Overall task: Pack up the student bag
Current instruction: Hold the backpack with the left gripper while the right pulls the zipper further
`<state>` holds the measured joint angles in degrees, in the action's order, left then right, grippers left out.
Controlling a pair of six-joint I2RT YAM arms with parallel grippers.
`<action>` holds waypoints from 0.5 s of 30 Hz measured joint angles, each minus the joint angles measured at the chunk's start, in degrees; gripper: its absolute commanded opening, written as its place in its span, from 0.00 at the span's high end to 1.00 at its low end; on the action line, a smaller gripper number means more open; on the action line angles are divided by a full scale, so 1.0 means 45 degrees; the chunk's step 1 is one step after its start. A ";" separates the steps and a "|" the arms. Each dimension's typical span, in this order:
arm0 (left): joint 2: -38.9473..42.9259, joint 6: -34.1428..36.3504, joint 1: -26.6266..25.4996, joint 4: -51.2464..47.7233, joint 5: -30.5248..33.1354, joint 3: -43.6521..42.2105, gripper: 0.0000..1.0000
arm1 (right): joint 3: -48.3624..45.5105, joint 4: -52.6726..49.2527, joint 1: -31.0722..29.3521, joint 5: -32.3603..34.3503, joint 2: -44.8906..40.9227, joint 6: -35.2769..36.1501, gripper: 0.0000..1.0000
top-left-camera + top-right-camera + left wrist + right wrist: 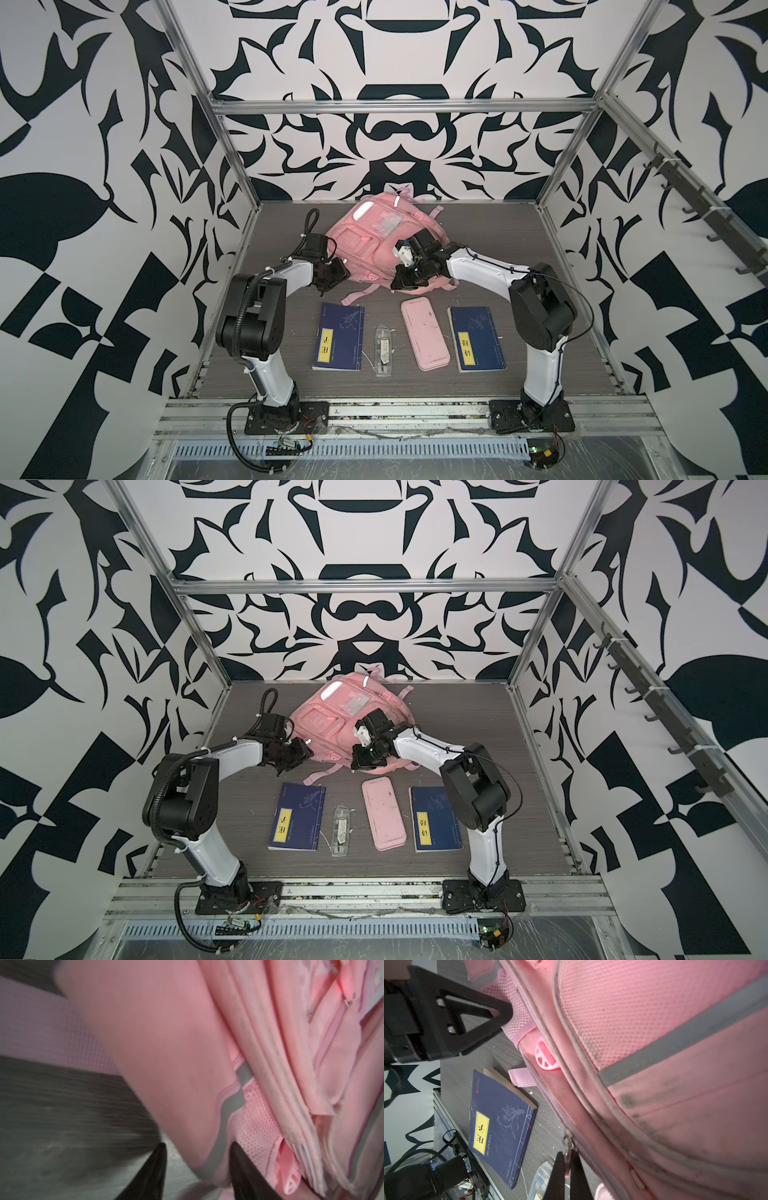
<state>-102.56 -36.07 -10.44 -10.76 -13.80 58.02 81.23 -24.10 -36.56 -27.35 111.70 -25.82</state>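
The right end effector [566,1153] pinched a zip pull [567,1145] on the pink student bag [374,241]; the left end effector [198,1145], spread, straddled its left edge.

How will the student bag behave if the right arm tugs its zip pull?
Probably floppy: the student bag is soft, creased fabric, so it should bunch rather than resist. Lying on the table, it may slide toward the right gripper pinching the zip pull. It sags, so likely light.

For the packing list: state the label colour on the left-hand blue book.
Yellow rectangular label, black characters, on the dark blue paperback book; clearest in right wrist view.
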 measured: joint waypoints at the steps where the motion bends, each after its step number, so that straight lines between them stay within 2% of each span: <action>1: -0.0068 -0.0083 0.0005 0.0189 -0.0180 -0.0019 0.76 | 0.0000 -0.0010 -0.0039 0.0024 0.0010 0.0019 1.00; 4: -0.0107 -0.0393 0.0010 0.0631 -0.0471 -0.0044 0.95 | 0.0073 -0.0141 -0.0214 0.0102 0.0160 0.0102 1.00; 5: -0.0107 -0.0452 0.0005 0.0733 -0.0486 -0.0049 0.98 | 0.0165 -0.0223 -0.0306 0.0141 0.0291 0.0112 1.00; 15: 0.0189 -0.0903 0.0044 0.1443 -0.0505 -0.0515 1.00 | 0.2987 -0.0777 -0.1282 0.0233 0.2846 0.0117 1.00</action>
<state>-101.71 -40.14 -10.24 -4.27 -16.08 55.70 94.67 -27.59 -42.33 -26.30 124.51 -25.30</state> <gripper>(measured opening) 0.049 0.074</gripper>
